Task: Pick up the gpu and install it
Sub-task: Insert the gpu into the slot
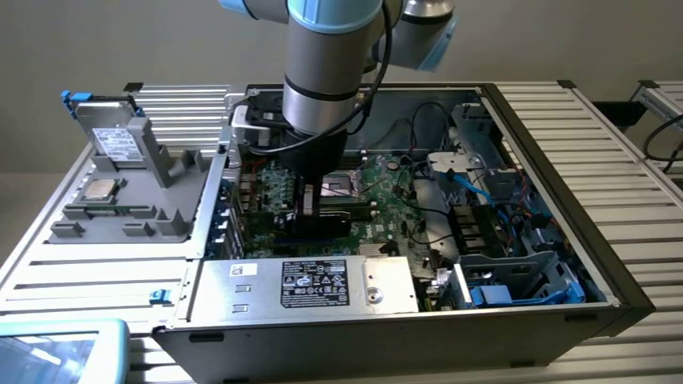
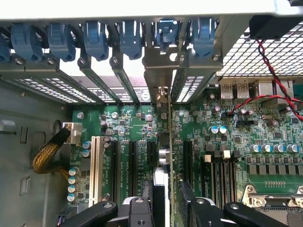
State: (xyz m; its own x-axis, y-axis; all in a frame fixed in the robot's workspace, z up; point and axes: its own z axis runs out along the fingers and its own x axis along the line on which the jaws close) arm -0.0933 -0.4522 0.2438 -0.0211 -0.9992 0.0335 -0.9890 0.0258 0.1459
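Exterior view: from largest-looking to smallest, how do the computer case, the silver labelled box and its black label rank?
1. computer case, clearly largest.
2. silver labelled box, though it sits near the camera.
3. black label, which lies within the box's face.

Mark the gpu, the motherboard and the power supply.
gpu [image 2: 169, 113], wrist view, thin edge of the upright card.
motherboard [image 2: 258, 182], wrist view, bare green patch of the board.
power supply [image 1: 237, 288], exterior view, bare silver top beside its label.
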